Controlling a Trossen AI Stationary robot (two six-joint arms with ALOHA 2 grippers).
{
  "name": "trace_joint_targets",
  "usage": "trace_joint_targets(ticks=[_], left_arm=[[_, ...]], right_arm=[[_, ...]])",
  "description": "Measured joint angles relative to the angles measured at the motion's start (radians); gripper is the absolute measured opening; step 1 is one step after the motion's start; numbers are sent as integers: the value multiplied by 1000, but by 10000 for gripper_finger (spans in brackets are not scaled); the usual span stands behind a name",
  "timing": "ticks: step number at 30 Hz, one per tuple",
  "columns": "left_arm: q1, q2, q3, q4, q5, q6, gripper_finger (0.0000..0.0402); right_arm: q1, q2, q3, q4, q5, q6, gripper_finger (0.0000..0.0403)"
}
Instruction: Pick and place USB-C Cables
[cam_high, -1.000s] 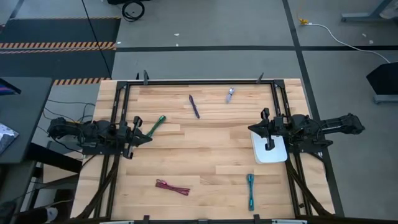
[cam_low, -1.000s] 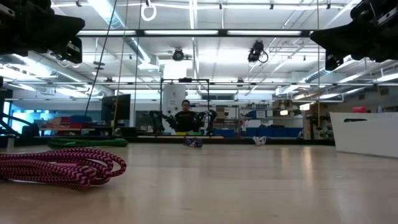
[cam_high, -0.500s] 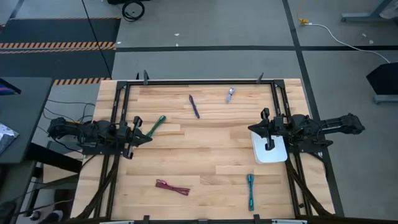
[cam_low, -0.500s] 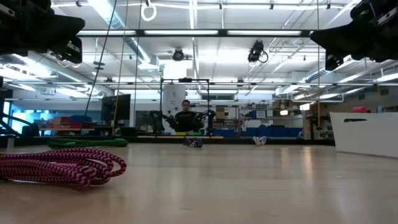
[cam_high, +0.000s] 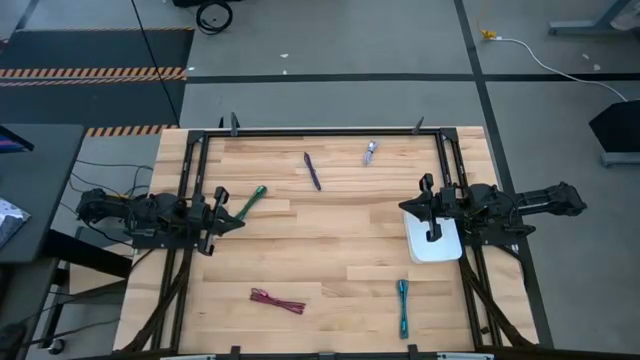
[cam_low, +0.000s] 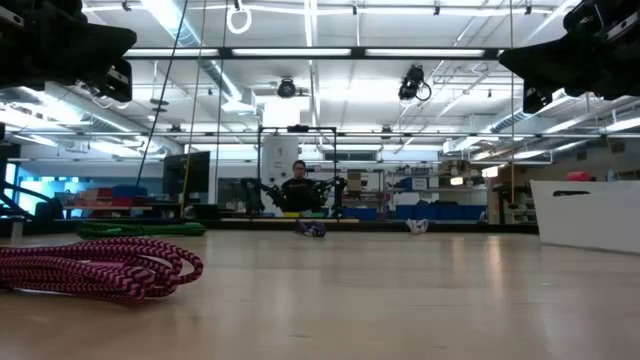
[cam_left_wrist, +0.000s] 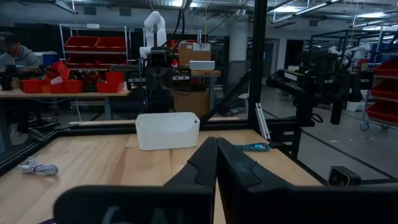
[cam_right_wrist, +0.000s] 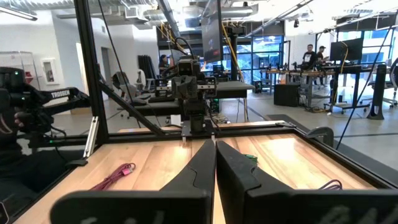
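Five USB-C cables (cam_high: 313, 171) lie scattered beside one white tray (cam_high: 434, 244).

Nothing on the tabletop (cam_high: 330, 250) differs from the earlier pictures. The only change lies off the tabletop, at the lower left edge of the high view: a small pale shape on the floor (cam_high: 55, 345) beside the frame sits further right a second ago, half a second ago it is further left, and it now barely shows at the edge. What it is cannot be told.
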Motion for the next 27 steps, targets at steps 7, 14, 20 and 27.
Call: trace_joint_targets(ticks=[7,14,20,27], left_arm=[[0,0,0,0,0,0,11],[0,0,0,0,0,0,11],[0,0,0,0,0,0,11],[0,0,0,0,0,-43,11]], right_arm=[[0,0,0,0,0,0,18],[0,0,0,0,0,0,18],[0,0,0,0,0,0,18],[0,0,0,0,1,-59,18]])
